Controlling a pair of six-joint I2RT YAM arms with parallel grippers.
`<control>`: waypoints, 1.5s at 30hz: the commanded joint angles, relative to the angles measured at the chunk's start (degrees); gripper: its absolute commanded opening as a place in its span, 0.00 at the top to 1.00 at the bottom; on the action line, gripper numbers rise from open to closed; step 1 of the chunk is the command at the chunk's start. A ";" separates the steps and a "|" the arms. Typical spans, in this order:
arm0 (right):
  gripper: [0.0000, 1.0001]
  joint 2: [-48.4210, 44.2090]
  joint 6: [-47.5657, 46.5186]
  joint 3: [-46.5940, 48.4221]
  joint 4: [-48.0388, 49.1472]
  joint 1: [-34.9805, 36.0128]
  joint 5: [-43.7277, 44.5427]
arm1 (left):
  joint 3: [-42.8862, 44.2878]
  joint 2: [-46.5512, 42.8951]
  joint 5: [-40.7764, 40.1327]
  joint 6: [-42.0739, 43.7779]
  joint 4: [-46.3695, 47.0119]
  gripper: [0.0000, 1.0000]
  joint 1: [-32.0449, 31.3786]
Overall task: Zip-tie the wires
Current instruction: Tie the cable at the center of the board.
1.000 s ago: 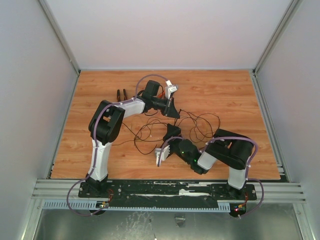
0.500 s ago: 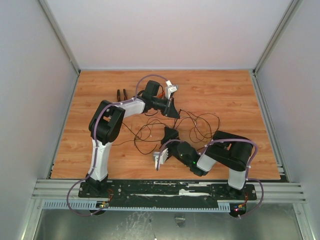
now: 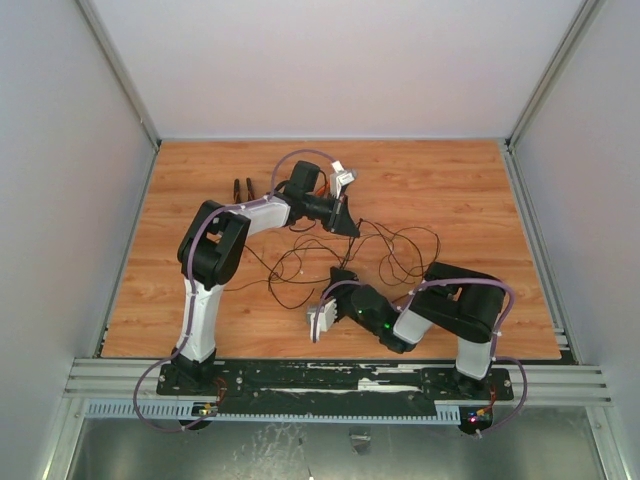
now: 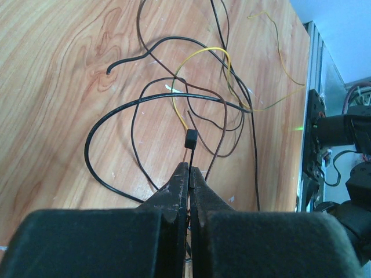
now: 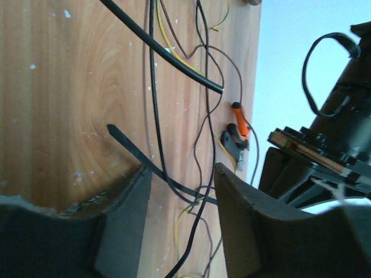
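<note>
Left gripper (image 4: 189,168) is clamped shut on zip tie (image 4: 190,139) just behind its head, presenting the head over the wires (image 4: 151,97) sprawled on the wooden table (image 3: 450,180). Right gripper (image 5: 181,174) jaws are apart, straddling the tie's free tail and a wire. Probably lined up to grab the tail for threading.

The left gripper (image 4: 189,169) has its fingers (image 4: 174,194) pressed together on the zip tie (image 4: 189,152), whose small square head stands just beyond their tips. Past that head the wires (image 4: 139,101), black, brown and yellow loops, lie tangled on the wooden bench (image 4: 52,69), one thick black loop sweeping to the head's left.
</note>
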 commanded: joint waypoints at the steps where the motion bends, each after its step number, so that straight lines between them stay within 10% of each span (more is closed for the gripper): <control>1: 0.57 0.26 2.20 -0.09 -1.79 0.53 0.32 | 1.81 0.86 0.88 -0.11 0.33 1.00 -0.36; 11: 0.99 -0.22 4.15 -0.01 -1.18 0.56 0.43 | 2.18 1.01 0.61 0.53 -0.68 1.00 -0.36; 27: 1.00 -19.29 34.67 6.98 -35.85 -9.43 -24.37 | 1.34 -1.90 -0.17 1.87 -0.73 1.00 -0.78; 45: 1.00 -35.40 62.85 1.76 -30.81 -22.67 -37.99 | -7.59 -12.27 -7.57 3.55 7.41 1.00 -2.80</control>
